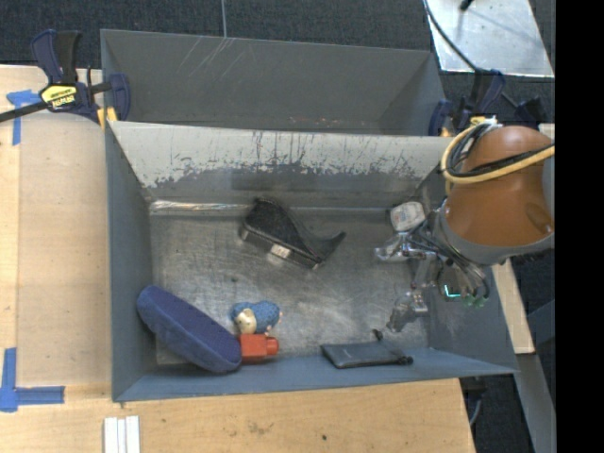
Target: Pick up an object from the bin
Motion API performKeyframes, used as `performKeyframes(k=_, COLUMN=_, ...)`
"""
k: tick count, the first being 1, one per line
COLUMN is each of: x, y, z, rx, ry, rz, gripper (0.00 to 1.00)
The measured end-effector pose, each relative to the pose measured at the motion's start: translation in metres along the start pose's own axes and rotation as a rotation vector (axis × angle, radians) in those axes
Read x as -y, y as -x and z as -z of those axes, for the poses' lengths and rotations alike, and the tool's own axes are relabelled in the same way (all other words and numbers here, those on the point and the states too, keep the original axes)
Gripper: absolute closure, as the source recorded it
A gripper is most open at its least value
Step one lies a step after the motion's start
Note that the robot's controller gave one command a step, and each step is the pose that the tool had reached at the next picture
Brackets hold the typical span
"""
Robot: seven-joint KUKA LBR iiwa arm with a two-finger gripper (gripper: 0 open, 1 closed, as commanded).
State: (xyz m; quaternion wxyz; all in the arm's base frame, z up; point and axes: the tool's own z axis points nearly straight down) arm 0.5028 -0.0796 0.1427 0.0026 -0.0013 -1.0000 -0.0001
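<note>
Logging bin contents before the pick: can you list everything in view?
wedge-shaped object: 1, black with a pale label, mid-bin toward the back wall
padded oblong case: 1, dark blue, front left corner
small toy figure: 1, blue with a cream head, just right of the case
block: 1, red-orange, in front of the toy figure, beside the case
flat slim object: 1, black, along the front wall, right of centre
bin: 1, grey metal, scuffed back wall
orange cover: 1, on the arm's wrist, right side, cables looped over it
gripper: 1, metallic, low at the bin's right side, just behind the flat slim object
</note>
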Motion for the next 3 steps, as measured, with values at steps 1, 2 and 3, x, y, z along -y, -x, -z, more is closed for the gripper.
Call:
performKeyframes(k=1, x=-0.089, y=0.093, z=-0.030, rx=0.011, ry=0.004, rz=-0.171, gripper=0.00)
performKeyframes(k=2, x=-0.085, y=0.091, z=-0.030, rx=0.006, ry=0.001, rz=-0.172, gripper=1.00)
performKeyframes(k=3, x=-0.089, y=0.097, z=0.065, rx=0.008, ry=-0.001, rz=-0.167, gripper=1.00)
